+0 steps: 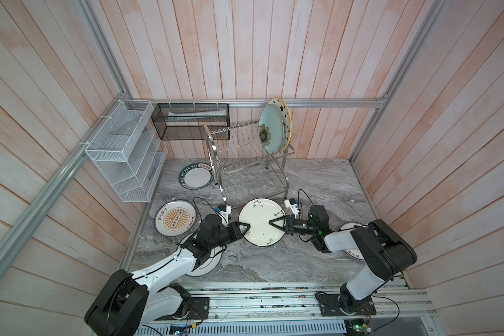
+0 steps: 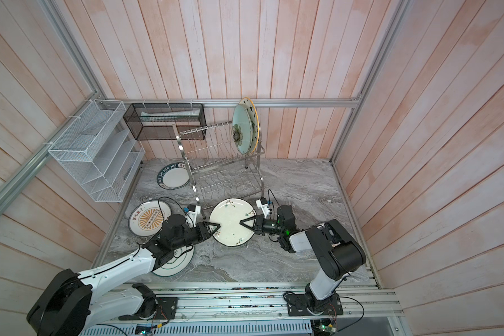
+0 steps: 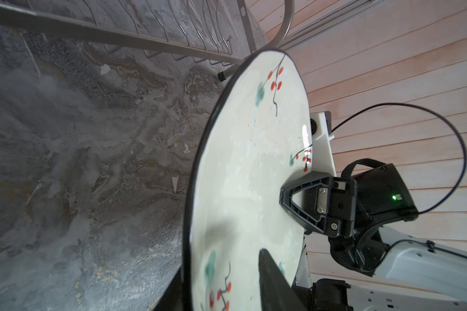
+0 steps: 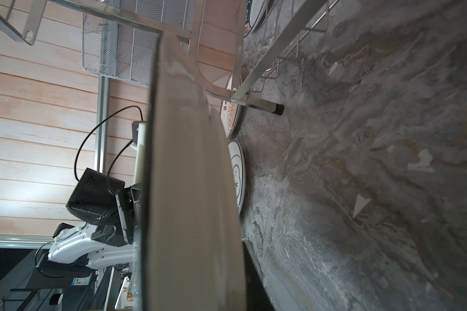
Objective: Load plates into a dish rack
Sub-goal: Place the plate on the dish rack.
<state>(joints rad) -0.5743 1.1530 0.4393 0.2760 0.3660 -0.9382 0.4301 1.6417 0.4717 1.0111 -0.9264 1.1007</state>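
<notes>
Left arm (image 1: 163,263) nearest; left end effector (image 1: 248,226) at plate (image 1: 259,212) rim, grip unclear. Right end effector (image 1: 271,222) clamped on opposite rim. Likely handover toward rack (image 1: 242,151).

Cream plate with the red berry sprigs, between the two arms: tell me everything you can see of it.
The cream round ceramic plate with red berry sprigs has a thin dark rim, glossy face, green leaf dabs and a plain underside. It sits roughly level, face up, in front of the shiny steel wire dish rack, seemingly lifted off the grey marbled tabletop. The right gripper clamps one edge in its jaws. The left gripper has a jaw over the opposite edge; contact there is unclear.
</notes>
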